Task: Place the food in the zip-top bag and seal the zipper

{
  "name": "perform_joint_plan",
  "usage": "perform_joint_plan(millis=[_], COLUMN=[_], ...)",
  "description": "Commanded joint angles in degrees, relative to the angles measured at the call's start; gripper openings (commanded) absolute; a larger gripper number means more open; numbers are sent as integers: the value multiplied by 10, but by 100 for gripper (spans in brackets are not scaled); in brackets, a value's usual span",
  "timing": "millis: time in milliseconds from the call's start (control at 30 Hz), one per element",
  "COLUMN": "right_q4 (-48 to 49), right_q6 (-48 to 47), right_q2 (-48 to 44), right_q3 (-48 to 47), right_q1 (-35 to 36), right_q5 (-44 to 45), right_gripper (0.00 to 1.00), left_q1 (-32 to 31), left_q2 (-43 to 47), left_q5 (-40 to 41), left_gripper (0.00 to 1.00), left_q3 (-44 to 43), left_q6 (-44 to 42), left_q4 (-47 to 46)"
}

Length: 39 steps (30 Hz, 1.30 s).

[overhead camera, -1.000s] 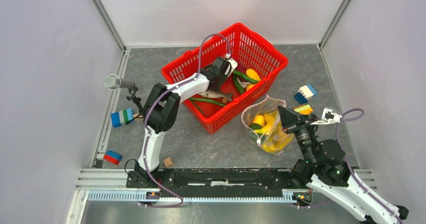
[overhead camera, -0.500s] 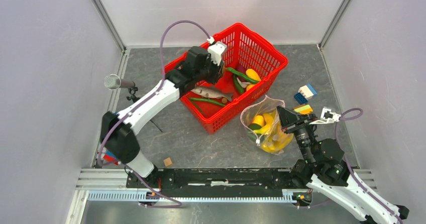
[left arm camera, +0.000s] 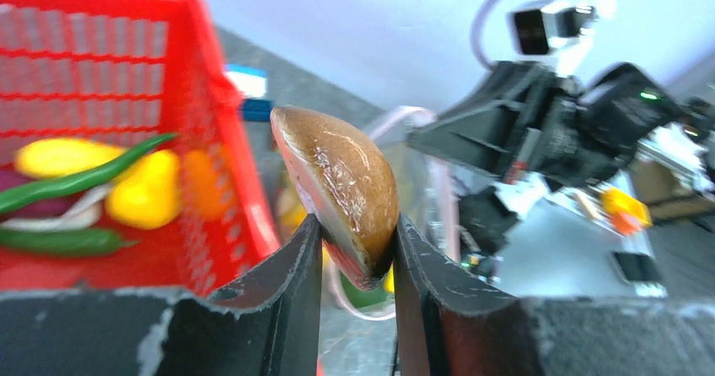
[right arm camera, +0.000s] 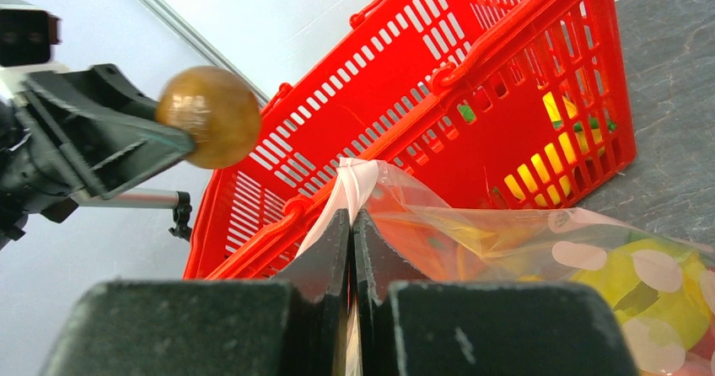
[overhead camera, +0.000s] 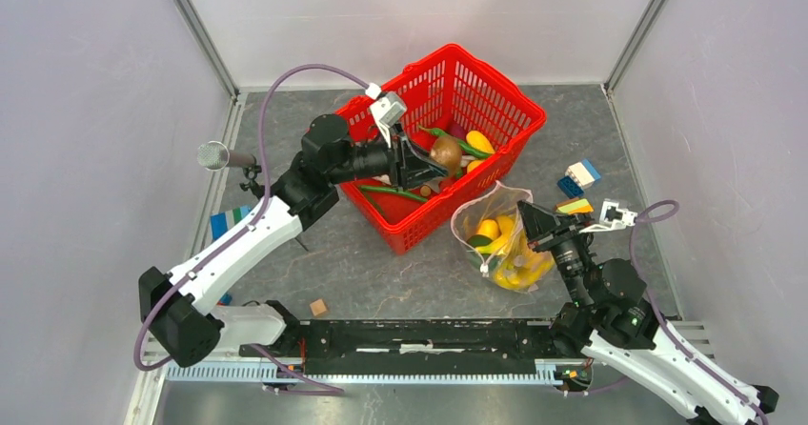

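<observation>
Left gripper (left arm camera: 356, 233) clamped on brown food (left arm camera: 337, 174) over red basket (overhead camera: 497, 87); risks missing zip-top bag (overhead camera: 502, 249) beside basket, mouth held open.

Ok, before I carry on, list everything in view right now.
red basket: one, red, floor, centre back.
loose food: several, yellow and green, inside the basket.
brown food: one, brown, held above the basket.
zip-top bag: one, clear with pale dots, right of basket.
bagged food: several, yellow and green, inside the bag.
bricks: at least four, mixed colours, right of basket and by left wall.
wooden cube: one, tan, floor near arm bases.
microphone: one, grey, left wall.
left gripper: one, black, shut on brown food.
right gripper: one, black, pinching the bag's edge.
</observation>
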State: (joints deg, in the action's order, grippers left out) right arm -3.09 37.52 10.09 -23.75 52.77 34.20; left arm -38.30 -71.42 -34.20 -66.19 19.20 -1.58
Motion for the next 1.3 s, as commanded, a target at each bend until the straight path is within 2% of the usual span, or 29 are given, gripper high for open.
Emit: perform_joint_plan(millis=[0,333,633,900,1000,1100,1200,1267], right_q4=[46,42,43,37,35,32,32,32], right_q6=[1,-3,-6,-6,-7,-5,-4,-3], right_q2=[9,13,13,6,4,-2,-8,-11], right_q3=[-4,-13,-16,-16,-16,-15,-13,-13], right_q1=[2,3,2,3,2,2,2,2], right_q5=[-14,-15,-17,-14,-13,-12,-10,-10], right_gripper=[7,6,6,6,6,6,6,6], left_q1=[-40,-101,-131,-134,-134,-133,-133,-132], left_q2=[-14,-70,-111,-97,-74,-30,39,77], left_q5=[-111,-160,-128,-92,-39,77,219,287], left_gripper=[20,21,21,20,19,18,18,18], left_q3=[-3,-28,-52,-65,-64,-46,21,61], left_q6=[67,9,-20,-44,-70,-101,-101,-96], left_q4=[-79,-17,33,63,87,100,35,-6])
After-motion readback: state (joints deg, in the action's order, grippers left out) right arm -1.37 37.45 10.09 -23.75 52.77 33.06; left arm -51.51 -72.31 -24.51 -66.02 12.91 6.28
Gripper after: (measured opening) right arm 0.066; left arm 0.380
